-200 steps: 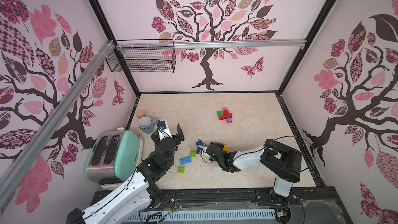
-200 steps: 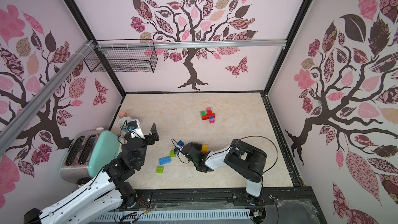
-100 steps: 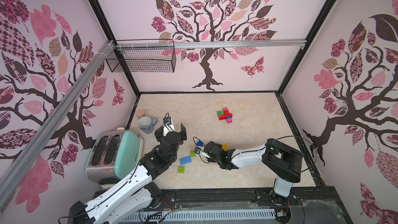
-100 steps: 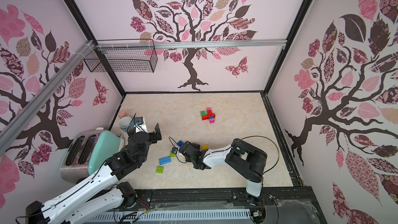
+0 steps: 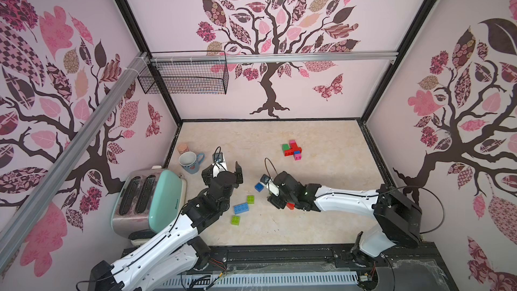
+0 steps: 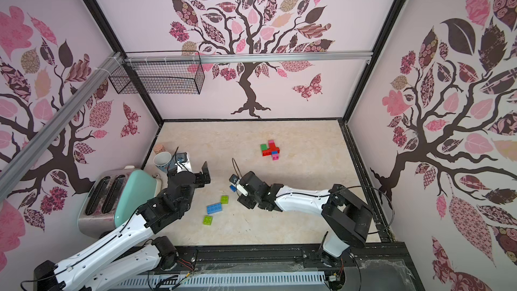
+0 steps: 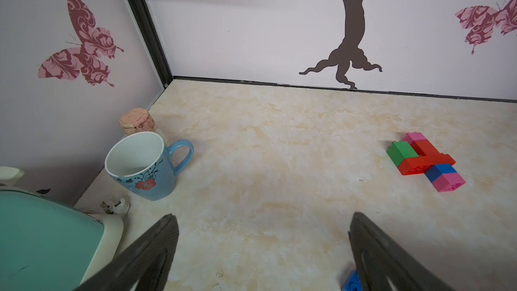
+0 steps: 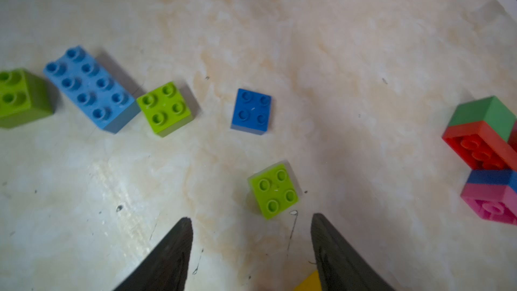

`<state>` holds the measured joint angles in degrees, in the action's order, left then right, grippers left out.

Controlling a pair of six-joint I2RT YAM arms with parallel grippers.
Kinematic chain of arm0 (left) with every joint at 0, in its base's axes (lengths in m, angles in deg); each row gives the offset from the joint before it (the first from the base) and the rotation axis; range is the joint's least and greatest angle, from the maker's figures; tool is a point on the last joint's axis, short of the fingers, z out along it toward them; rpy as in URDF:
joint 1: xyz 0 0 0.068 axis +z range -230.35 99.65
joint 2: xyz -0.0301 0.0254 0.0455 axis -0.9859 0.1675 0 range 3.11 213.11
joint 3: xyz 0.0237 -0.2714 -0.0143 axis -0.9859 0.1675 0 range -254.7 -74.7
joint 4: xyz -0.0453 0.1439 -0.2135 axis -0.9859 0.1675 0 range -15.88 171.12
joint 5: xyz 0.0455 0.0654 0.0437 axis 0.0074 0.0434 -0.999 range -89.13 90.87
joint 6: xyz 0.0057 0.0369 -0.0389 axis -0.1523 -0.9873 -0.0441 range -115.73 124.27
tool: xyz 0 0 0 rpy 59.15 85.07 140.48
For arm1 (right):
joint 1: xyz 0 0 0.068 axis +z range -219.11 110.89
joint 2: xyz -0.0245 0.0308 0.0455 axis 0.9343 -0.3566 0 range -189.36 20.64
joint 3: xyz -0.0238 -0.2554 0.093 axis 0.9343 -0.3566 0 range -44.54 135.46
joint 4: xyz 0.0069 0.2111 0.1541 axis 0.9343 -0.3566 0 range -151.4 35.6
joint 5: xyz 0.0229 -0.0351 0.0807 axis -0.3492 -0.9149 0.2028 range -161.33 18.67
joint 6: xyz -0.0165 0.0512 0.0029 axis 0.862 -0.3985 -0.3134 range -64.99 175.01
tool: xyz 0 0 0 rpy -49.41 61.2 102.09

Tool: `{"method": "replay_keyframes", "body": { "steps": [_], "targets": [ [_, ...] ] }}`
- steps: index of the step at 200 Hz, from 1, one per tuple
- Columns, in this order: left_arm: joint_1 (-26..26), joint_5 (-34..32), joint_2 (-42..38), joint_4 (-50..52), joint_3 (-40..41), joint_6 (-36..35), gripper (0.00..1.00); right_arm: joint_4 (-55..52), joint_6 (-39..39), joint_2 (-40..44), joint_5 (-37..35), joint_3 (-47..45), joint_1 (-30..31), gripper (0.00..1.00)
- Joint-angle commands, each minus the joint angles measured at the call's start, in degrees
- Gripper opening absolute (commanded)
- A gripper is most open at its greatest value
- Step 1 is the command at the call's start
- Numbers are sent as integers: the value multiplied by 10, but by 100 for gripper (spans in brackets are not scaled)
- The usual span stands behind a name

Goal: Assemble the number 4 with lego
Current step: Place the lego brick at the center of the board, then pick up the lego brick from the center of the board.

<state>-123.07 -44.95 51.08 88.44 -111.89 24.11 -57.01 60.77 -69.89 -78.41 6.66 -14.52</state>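
Toaster (image 5: 156, 200) sits on my left side. My left gripper (image 7: 263, 216) is up near the mug (image 5: 190, 162), jaws wide apart, nothing btwn. My right gripper (image 8: 251, 217) is low over the table, jaws parted, gap empty, lime brick (image 8: 273, 190) just ahead of the tips. Joined lego cluster (image 5: 291, 150), red/green/pink/blue, lies mid-table. Loose long blue brick (image 5: 239, 208) lies btwn my arms.

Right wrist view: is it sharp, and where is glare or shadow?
Right wrist view: slightly soft overall; pale glare on the table; the long light-blue brick throws a short shadow. Left wrist view: sharper, the blue mug crisp.
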Motion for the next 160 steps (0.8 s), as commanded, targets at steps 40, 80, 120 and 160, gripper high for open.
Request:
{"method": "replay_keyframes", "body": {
  "steps": [40,80,120,160],
  "targets": [
    [8,46,62,95,-67,99,98,-127,-161,-77,20,118,-26,70],
    [56,139,93,133,-73,158,98,-136,-92,-125,47,155,-30,69],
    [108,193,73,137,-51,179,98,-175,-60,-185,61,211,-32,69],
    [110,191,66,146,-47,170,98,-189,-61,-188,78,205,-32,67]
  ]
}}
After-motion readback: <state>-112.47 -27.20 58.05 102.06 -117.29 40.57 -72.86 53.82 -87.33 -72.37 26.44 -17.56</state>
